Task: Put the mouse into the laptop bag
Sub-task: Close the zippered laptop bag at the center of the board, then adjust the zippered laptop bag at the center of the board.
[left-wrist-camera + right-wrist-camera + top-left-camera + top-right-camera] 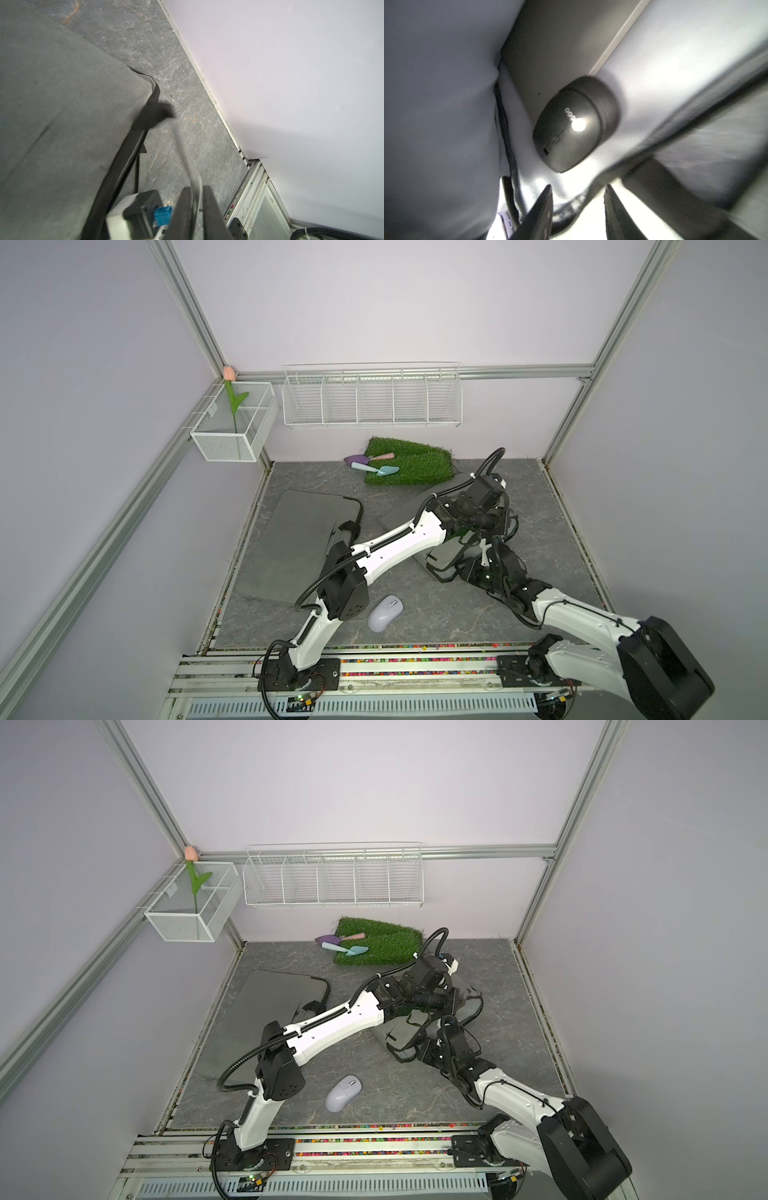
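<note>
Black mouse (576, 129) inside laptop bag (401, 512): seen only by right wrist.

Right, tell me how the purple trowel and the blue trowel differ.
The purple trowel has a pink handle; the blue trowel has a pale mint one. The purple trowel's blade lies off the grass mat, the blue trowel's blade on it. Both are small, lying flat, side by side.

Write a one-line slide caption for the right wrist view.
Open right gripper at the zip of the laptop bag, a dark mouse lying inside.
</note>
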{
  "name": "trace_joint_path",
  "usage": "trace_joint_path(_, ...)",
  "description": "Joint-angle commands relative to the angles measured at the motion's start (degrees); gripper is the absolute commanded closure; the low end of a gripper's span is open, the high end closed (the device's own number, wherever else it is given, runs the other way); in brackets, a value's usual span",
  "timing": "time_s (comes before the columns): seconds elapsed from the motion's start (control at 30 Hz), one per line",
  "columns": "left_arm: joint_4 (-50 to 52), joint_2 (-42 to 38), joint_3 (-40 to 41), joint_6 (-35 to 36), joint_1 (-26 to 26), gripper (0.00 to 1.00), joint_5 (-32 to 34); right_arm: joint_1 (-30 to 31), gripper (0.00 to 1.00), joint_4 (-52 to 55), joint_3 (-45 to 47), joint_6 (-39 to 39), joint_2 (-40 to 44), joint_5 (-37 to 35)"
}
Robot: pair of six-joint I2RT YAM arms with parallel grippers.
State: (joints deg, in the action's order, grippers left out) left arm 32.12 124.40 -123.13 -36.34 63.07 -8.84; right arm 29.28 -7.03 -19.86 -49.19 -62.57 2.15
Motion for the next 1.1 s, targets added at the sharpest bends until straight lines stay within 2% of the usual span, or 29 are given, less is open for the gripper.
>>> trace_joint_path(0.0,0.8,-3.4,-1.1,0.7,0.9,0.35,1.0,-3.2,0.52,5.8,1.8,0.6,4.5,-2.7)
trace_joint_path(0.03,1.0,-4.2,-0.7,1.1,0.9,0.3,1.8,-4.3,0.52,7.1,2.2,0.6,5.9,-2.6)
trace_joint_path(0.13,1.8,-6.9,0.4,2.0,0.8,0.25,4.7,-8.2,0.51,11.8,2.5,0.4,9.5,-2.7)
trace_joint_path(0.3,2.4,-12.2,4.9,1.4,-1.6,0.25,8.8,-15.6,0.48,19.6,1.5,1.3,16.8,-1.0)
trace_joint_path(0.4,0.6,-18.0,13.5,-1.3,-4.6,0.19,13.0,-19.8,0.34,23.7,-0.4,2.5,20.2,-1.2)
trace_joint_path(0.5,-4.0,-26.3,26.2,-5.7,-7.5,0.13,17.7,-23.8,0.29,25.0,-2.8,3.6,19.9,0.1)
trace_joint_path(0.6,-5.4,-36.8,39.4,-10.4,-8.3,0.1,27.2,-27.9,0.28,26.9,-6.6,5.6,16.8,1.3)
trace_joint_path(0.73,-11.4,-52.3,61.4,-20.3,-8.5,0.05,34.7,-32.7,0.12,23.9,-10.6,8.6,10.8,2.0)
trace_joint_path(0.83,-23.0,-60.8,75.5,-22.9,-8.7,0.04,32.5,-33.7,0.14,20.8,-15.8,10.5,1.2,5.6)
trace_joint_path(0.9,-25.4,-63.5,79.9,-24.4,-8.7,0.05,31.0,-33.5,0.18,17.6,-18.0,10.7,-4.2,8.7)
trace_joint_path(0.97,-27.3,-64.0,83.0,-25.4,-8.7,0.06,28.7,-32.4,0.19,16.9,-20.5,11.3,-8.7,9.0)
trace_joint_path(1.07,-36.9,-60.9,88.0,-29.8,-8.7,0.08,23.6,-29.7,0.19,17.4,-23.5,12.7,-13.3,5.9)
